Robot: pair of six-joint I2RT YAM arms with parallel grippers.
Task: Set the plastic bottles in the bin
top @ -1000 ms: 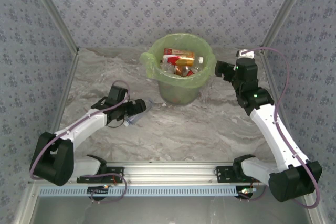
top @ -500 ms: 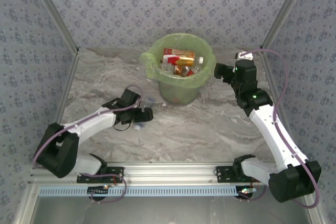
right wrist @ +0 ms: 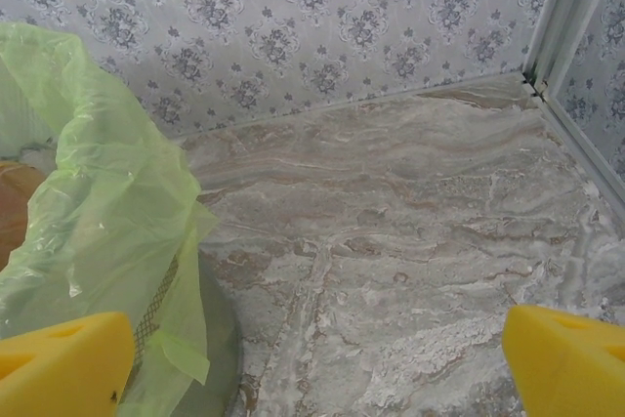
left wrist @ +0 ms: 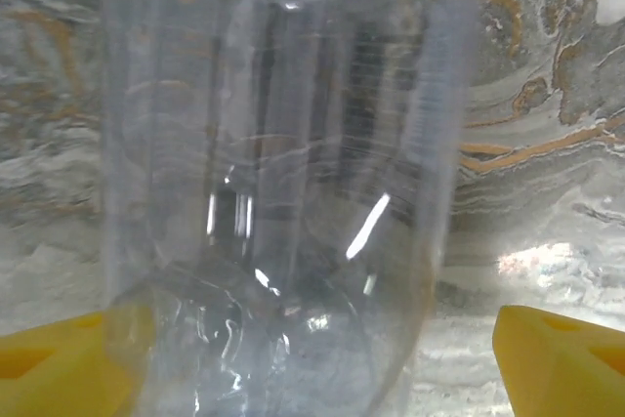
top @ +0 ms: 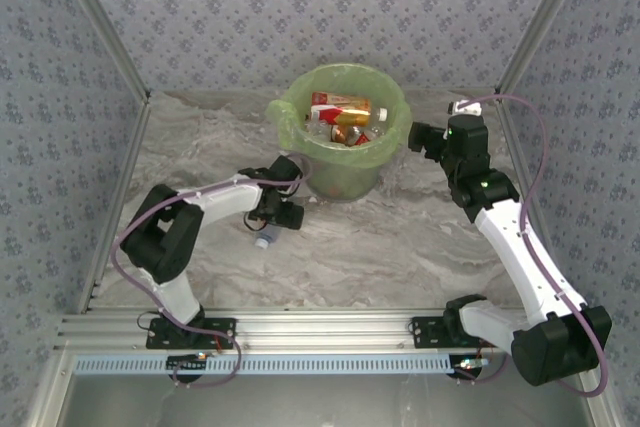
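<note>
**Left pincer astride a clear bottle beside the bin**

We see the left pincer (left wrist: 312, 363) with its jaws spread wide and a clear plastic bottle (left wrist: 283, 144) sitting between them. One yellow fingertip (left wrist: 562, 354) stands apart from the bottle's wall. The other shows through the plastic on the opposite side, and we cannot tell whether it touches. Nothing is clamped. Beneath the bottle lies the marbled table (left wrist: 547, 95). In the overhead view, the bin (top: 290, 112) stands just beyond this pincer, with several bottles (top: 340, 105) inside. On the bin's far side the right pincer (right wrist: 314, 363) hovers near the rim, jaws fully spread and empty, the bin's green bag just beside one fingertip.
</note>
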